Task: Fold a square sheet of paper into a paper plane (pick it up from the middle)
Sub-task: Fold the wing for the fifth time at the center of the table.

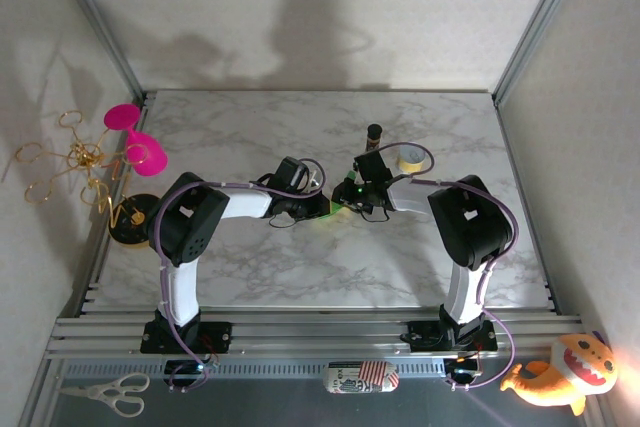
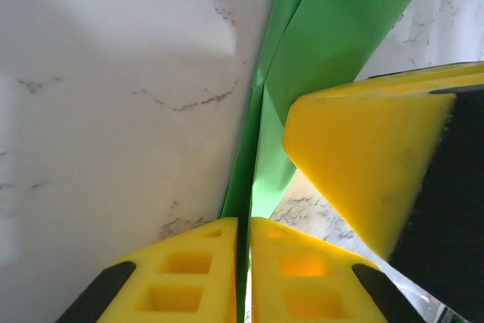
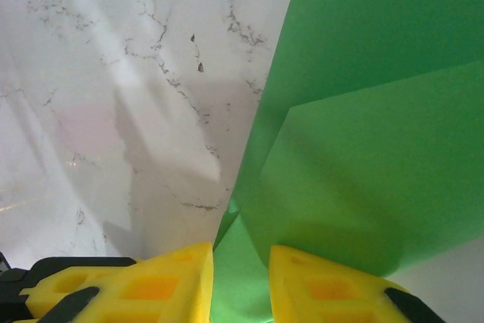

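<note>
Green and thin, the creased sheet of paper (image 2: 340, 28) lies at the middle of the white marble-patterned table (image 1: 300, 137), between the two arms where their claws meet. Tearing or a skewed crease looks like the main risk. The left claw (image 2: 243, 232) has its yellow jaws shut tight on an edge of the sheet, and if either arm pulls sideways while the other pins the paper, the thin stock could rip or the layers slide out of line. A slip is also possible at the right claw (image 3: 240, 262), whose jaws stand a little apart with green paper in the gap; whether they actually pinch it cannot be told. The paper is plain bright green and unmarked, folded into overlapping flaps with sharp straight edges that converge near the claws.
</note>
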{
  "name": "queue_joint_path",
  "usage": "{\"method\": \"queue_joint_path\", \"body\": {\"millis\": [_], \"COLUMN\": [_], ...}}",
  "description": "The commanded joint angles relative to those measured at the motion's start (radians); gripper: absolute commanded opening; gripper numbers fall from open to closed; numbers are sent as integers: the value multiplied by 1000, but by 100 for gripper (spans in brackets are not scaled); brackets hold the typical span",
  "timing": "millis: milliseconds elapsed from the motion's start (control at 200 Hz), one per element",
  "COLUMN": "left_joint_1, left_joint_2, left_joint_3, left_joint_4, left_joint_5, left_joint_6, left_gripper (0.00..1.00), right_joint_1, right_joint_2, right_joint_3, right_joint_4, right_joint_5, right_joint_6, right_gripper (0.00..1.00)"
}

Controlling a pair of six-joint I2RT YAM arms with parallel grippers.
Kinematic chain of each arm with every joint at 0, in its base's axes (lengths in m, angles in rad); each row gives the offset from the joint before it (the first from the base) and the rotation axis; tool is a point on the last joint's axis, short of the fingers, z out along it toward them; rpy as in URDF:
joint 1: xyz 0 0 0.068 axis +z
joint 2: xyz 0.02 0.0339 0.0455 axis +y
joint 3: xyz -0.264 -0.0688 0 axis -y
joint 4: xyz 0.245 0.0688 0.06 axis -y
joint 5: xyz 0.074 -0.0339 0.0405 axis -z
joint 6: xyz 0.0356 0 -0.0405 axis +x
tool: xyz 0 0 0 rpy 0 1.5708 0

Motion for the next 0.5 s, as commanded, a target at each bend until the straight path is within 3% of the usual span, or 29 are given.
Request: {"method": "queue_joint_path", "body": {"millis": [0, 230, 496], "left_joint_1": [-8, -8, -6], "left_joint_2": [83, 68, -45], "left_joint_3": [-46, -43, -24], "left_joint_4": [-56, -58, -95], "left_joint_5": [-66, -62, -61], "left_joint_6": [11, 11, 15], "left_gripper": [13, 13, 20], "right_joint_1": [-4, -13, -26], "right_joint_2": [40, 43, 61], "right_joint_3": [5, 9, 32], "right_joint_4": [-40, -50, -97], "right_joint_5": [5, -5, 2], "right_joint_6": [-28, -63, -115], "right_gripper": [29, 29, 29]}}
